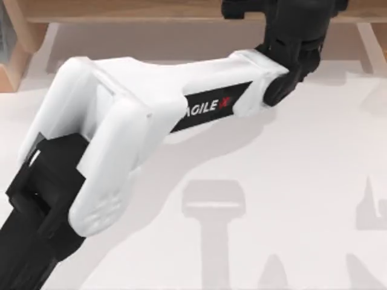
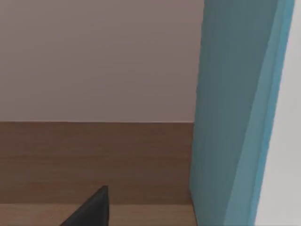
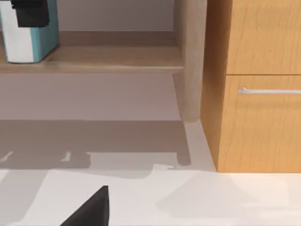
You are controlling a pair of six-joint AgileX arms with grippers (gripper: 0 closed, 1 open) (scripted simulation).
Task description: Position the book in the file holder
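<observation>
Left arm [image 1: 121, 121] stretches from the table's lower left up to the far edge, its black wrist end at the long wooden shelf [image 1: 151, 11] near top right; table [image 1: 290, 157] is white with grey shadows on it.

Book [image 2: 235, 113] sits hard against the left wrist camera, teal cover upright, a paler strip along one side; behind it a brown wooden board [image 2: 94, 160] and a plain pale wall; one dark fingertip [image 2: 91, 209] of the left gripper shows, apart from the book in that view; can't tell whether the jaws are apart or clamped on the book.

Right wrist view, farther off: book [image 3: 30, 40] stands upright on the shelf board [image 3: 94, 59], teal with white face, a black gripper part [image 3: 30, 12] over its top, touching or overlapping it; can't tell the grip from here either.

Right arm: one dark fingertip [image 3: 91, 209] low over the white table, well apart from the book; jaw state can't tell; wooden cabinet [image 3: 258, 94] with a metal handle [image 3: 268, 91] stands beside the shelf post.
</observation>
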